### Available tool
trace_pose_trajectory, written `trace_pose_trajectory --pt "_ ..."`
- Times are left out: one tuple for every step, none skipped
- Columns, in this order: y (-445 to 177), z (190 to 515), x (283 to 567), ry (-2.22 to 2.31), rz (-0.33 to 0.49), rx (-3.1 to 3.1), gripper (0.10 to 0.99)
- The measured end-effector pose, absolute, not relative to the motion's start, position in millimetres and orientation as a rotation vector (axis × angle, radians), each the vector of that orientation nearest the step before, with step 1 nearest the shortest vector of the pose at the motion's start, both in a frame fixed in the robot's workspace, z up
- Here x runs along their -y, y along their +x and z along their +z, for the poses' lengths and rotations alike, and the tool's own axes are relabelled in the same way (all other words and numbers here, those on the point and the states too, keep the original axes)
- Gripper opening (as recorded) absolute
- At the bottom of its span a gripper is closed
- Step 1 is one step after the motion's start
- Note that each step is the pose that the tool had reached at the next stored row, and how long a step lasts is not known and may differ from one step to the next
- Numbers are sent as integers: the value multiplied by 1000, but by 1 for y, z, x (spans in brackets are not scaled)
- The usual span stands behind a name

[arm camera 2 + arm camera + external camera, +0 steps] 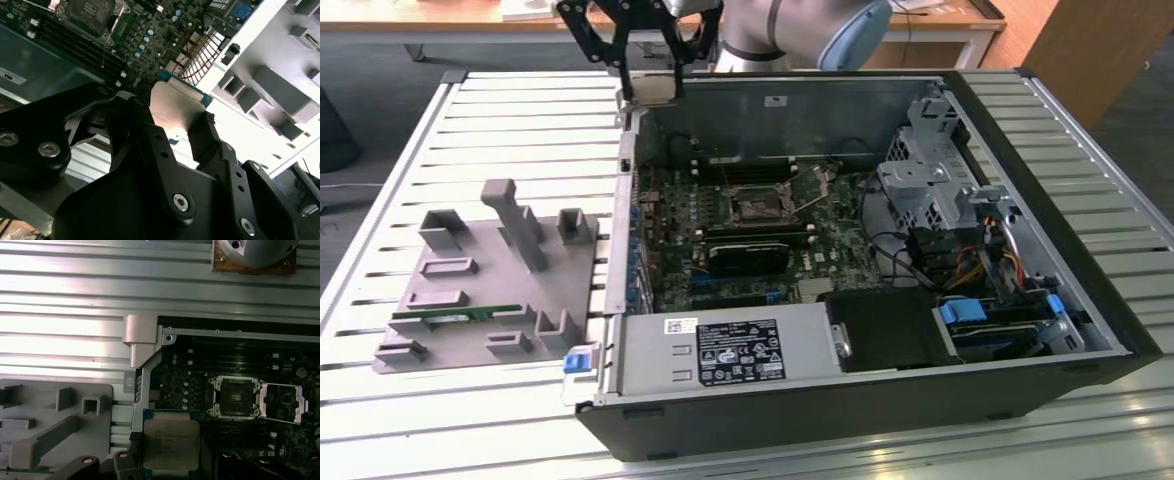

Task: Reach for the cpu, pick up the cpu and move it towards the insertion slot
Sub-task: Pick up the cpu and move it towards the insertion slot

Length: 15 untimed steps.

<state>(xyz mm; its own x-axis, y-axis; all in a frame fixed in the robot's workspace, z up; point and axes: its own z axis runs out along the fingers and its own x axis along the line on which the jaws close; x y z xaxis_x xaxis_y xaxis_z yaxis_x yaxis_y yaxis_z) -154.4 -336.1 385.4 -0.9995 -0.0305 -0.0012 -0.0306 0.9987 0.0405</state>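
My gripper [654, 86] is shut on the cpu [654, 93], a flat silvery square with a thin edge. I hold it in the air above the far left corner of the open computer case. The second wrist view shows the cpu [175, 106] clamped between my two black fingers [150, 135]. The first wrist view shows its metal top [170, 442] over the case's wall. The insertion slot [754, 205] lies on the motherboard, a dark square socket [235, 397] with a silvery frame whose cover is swung open beside it. The slot is some way from the cpu, further inside the case.
A grey holder tray [480, 290] with upright posts and a green memory stick [447, 315] sits on the slatted table at the exterior view's left. Inside the case are a black card [747, 255], the power supply [720, 352], a drive cage [934, 180] and cables.
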Motion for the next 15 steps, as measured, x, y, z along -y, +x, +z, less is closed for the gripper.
trace_pose_trajectory --pt "-151 385 336 -47 64 -3140 545" --pt "-147 385 336 -47 64 -3140 545" --pt "-144 385 335 -46 64 -3140 545" --pt "-140 385 335 -46 64 -3140 545" --pt "-137 384 335 -44 64 -3140 545" --pt "-135 384 335 -43 63 -3140 545" --pt "-132 384 335 -40 63 -3140 545" --pt "-130 383 335 -37 64 -3140 545" --pt "-128 383 335 -34 64 -3140 545" --pt "-127 383 335 -30 64 -3140 545" --pt "-125 382 335 -26 64 -3140 545" --pt "-123 382 335 -23 64 -3140 545" --pt "-120 381 335 -21 64 -3140 545" --pt "-118 381 335 -19 64 -3140 545" --pt "-116 381 335 -17 64 -3140 545"
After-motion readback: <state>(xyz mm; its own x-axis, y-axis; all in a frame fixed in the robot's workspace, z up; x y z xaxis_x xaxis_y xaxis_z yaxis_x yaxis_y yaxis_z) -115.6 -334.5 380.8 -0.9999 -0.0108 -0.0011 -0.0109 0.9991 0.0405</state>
